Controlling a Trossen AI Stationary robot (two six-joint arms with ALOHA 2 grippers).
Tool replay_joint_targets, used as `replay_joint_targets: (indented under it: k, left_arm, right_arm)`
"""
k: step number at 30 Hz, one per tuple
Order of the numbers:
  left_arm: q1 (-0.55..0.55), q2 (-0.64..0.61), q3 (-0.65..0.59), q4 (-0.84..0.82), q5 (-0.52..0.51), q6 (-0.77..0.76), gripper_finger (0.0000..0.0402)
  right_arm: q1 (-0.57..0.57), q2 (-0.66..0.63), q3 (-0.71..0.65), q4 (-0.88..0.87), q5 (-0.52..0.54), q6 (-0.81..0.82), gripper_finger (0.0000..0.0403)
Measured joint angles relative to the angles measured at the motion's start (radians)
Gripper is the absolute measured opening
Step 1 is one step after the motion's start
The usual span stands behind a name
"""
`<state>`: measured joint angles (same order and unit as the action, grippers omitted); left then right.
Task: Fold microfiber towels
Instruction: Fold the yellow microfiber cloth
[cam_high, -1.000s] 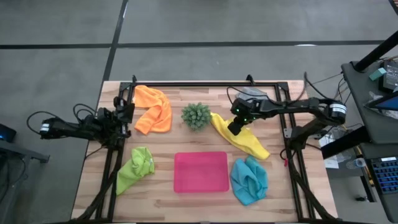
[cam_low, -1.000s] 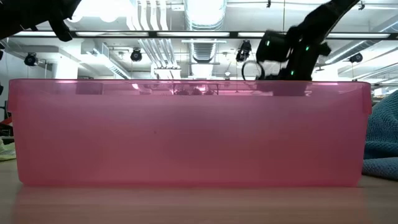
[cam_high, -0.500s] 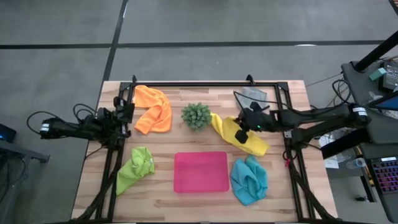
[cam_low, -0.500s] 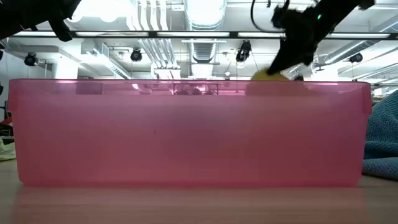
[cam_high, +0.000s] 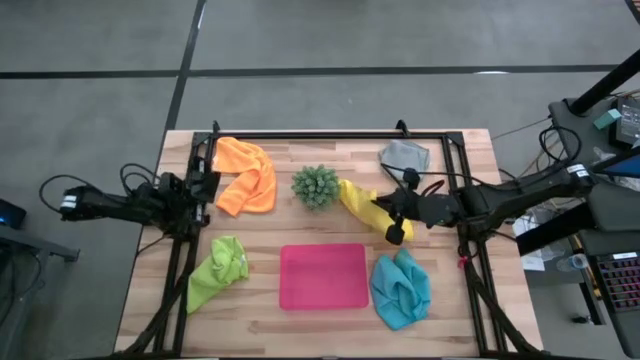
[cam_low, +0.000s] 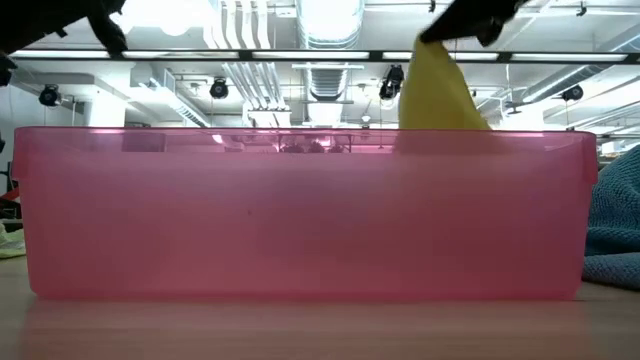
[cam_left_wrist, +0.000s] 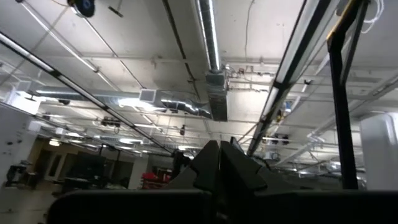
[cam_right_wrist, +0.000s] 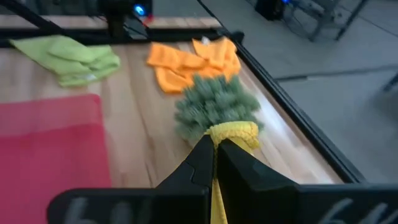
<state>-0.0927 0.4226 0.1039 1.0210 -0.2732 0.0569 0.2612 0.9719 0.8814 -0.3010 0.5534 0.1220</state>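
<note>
Above the table's right middle, my right gripper (cam_high: 391, 226) is shut on the yellow towel (cam_high: 358, 200), which reaches from the green plant (cam_high: 315, 186) to the gripper. In the low view the yellow towel (cam_low: 436, 92) hangs as a peak behind the pink tray (cam_low: 300, 210). Lying crumpled on the wood are the orange towel (cam_high: 246, 175), the grey towel (cam_high: 405, 155), the lime green towel (cam_high: 216, 270) and the light blue towel (cam_high: 401, 290). At the left edge my left gripper (cam_left_wrist: 219, 163) stays shut on nothing, aimed up at the ceiling. My right gripper pinches a bunched part of the yellow towel (cam_right_wrist: 231, 132) between its two fingertips (cam_right_wrist: 200, 152). The fingers come from the table's right side, slanting slightly down. The held part is lifted; the cloth hangs below it, and its end by the plant (cam_high: 347, 190) lies on the table.
The pink tray (cam_high: 322, 276) lies at the near middle, between the lime green and light blue towels. The plant stands just left of the yellow towel. A black frame (cam_high: 330, 133) runs round the table's far and side edges.
My right gripper, shut throughout, has risen and gone toward the table's near right, turning at the wrist. The yellow towel's right part has come up off the table with it and now hangs as a peak. The end by the plant has stayed put.
</note>
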Motion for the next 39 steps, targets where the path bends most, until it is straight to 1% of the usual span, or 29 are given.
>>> replay_joint_targets:
  k: [5, 10, 12, 16, 18, 21, 24, 28, 31, 33, 36, 39]
  left_arm:
    - [0.0, 0.127, 0.081, 0.0, 0.047, -0.035, 0.0001]
    - [0.0, 0.305, 0.196, -0.018, 0.183, -0.078, 0.0001]
    - [-0.003, 0.385, 0.247, -0.017, 0.221, -0.079, 0.0001]
    - [-0.007, 0.547, 0.347, -0.032, 0.231, -0.079, 0.0004]
    - [-0.006, 0.624, 0.399, -0.041, 0.242, -0.078, 0.0013]
    - [-0.006, 0.725, 0.472, -0.038, 0.274, -0.078, 0.0041]
    - [-0.006, 0.821, 0.532, -0.094, 0.31, -0.081, 0.0085]
    - [-0.006, 0.909, 0.621, -0.177, 0.318, -0.136, 0.0149]
    - [-0.006, 0.991, 0.672, -0.203, 0.34, -0.145, 0.0187]
    - [-0.006, 1.039, 0.702, -0.209, 0.39, -0.14, 0.0203]
    - [-0.006, 1.099, 0.749, -0.197, 0.455, -0.135, 0.021]
    - [-0.007, 1.173, 0.798, -0.204, 0.463, -0.133, 0.0212]
  right_arm:
    - [0.059, 0.019, 0.079, -0.002, -0.001, -0.084, 0.0008]
    - [0.119, 0.054, 0.153, -0.008, -0.011, -0.147, 0.0008]
    - [0.141, 0.076, 0.178, -0.016, -0.012, -0.172, 0.0008]
    - [0.18, 0.124, 0.224, -0.057, -0.013, -0.187, 0.0008]
    - [0.195, 0.152, 0.246, -0.095, -0.014, -0.186, 0.0008]
    - [0.217, 0.19, 0.265, -0.131, -0.014, -0.185, 0.0008]
    - [0.24, 0.221, 0.28, -0.163, -0.017, -0.181, 0.0008]
    - [0.262, 0.236, 0.282, -0.175, -0.057, -0.157, 0.0008]
    - [0.278, 0.236, 0.271, -0.177, -0.064, -0.139, 0.0008]
    - [0.283, 0.236, 0.264, -0.173, -0.064, -0.131, 0.0008]
    - [0.287, 0.235, 0.257, -0.175, -0.064, -0.114, 0.0008]
    - [0.287, 0.235, 0.251, -0.174, -0.064, -0.114, 0.0008]
